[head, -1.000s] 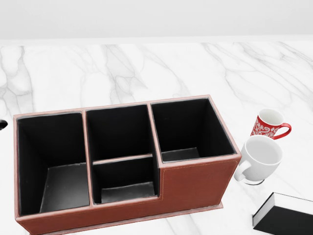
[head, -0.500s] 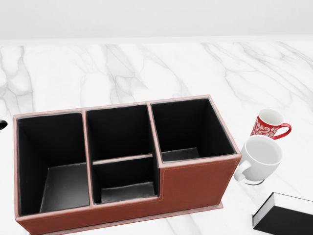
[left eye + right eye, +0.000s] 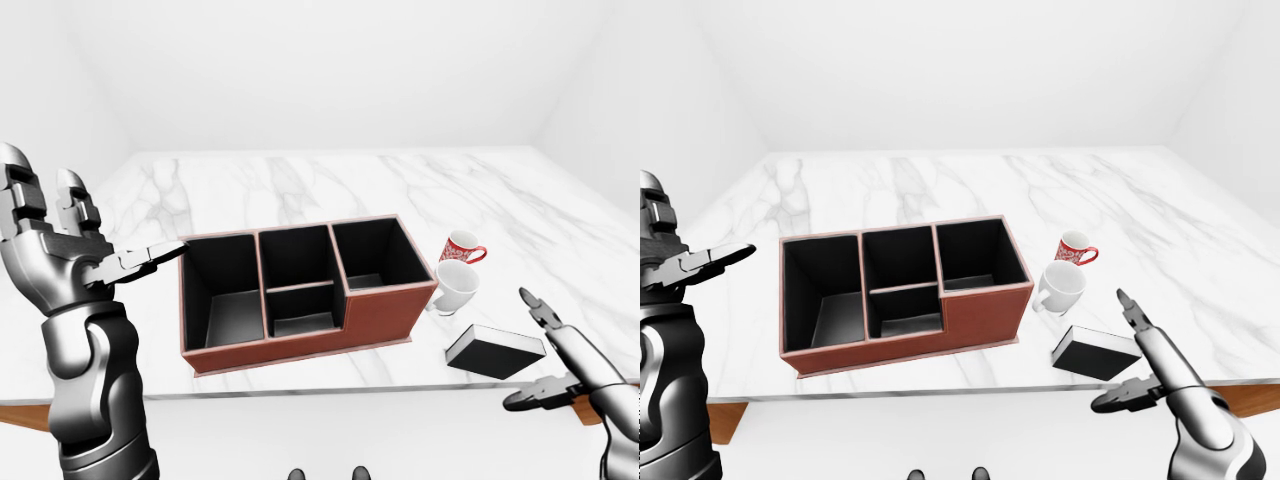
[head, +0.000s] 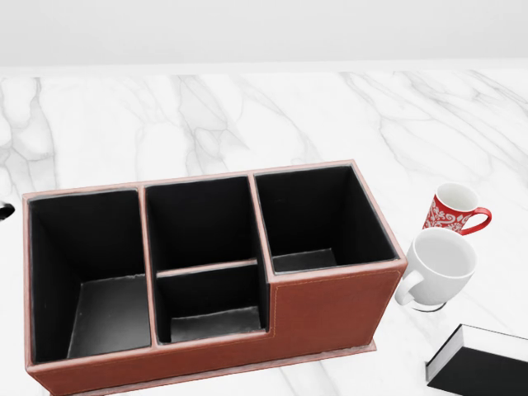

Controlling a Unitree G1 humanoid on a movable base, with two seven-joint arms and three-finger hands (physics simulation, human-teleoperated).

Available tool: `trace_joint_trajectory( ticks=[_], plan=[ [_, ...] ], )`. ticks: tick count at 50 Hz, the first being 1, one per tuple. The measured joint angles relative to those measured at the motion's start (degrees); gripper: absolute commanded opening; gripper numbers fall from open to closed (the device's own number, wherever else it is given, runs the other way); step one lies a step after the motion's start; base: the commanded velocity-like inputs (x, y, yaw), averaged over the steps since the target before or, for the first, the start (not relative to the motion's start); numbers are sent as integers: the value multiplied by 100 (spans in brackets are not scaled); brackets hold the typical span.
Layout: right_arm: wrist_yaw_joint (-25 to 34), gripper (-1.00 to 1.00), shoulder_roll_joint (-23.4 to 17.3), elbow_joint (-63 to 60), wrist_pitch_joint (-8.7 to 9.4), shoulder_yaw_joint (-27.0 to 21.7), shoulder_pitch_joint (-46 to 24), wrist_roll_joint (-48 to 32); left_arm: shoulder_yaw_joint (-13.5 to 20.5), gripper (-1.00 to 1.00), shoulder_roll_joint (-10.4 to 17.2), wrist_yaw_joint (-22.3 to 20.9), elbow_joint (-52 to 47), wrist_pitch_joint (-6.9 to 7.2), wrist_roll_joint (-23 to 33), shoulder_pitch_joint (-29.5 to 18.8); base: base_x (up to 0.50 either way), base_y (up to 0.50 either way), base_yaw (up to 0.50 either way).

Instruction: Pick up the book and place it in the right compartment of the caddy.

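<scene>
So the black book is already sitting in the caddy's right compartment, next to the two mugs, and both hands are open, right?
Not quite. The book stands on the marble counter, outside the caddy, whose right compartment is empty, as the right-eye view shows. It is near the white mug and red mug, and the left hand and right hand are open.

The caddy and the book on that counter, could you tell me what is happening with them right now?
Nothing is held yet. The book stands on its edge on the marble counter, to the right of the brown caddy and just below a white mug and a red mug. The right hand hovers open near the book's right side, not touching it. The left hand is raised, open, left of the caddy, whose compartments are all empty.
</scene>
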Motion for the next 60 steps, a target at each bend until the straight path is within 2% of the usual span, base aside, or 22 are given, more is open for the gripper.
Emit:
trace_joint_trajectory(
  ticks=[16, 60],
  plan=[
    [0, 100, -89, 211, 0, 116, -1, -102, 1, 100, 1, 6, -13, 0, -5, -8, 0, 0, 0],
    [0, 100, -512, 779, 0, 153, -89, -1137, -29, 100, -26, -18, -3, 0, 47, 11, 0, 0, 0]
  ],
)
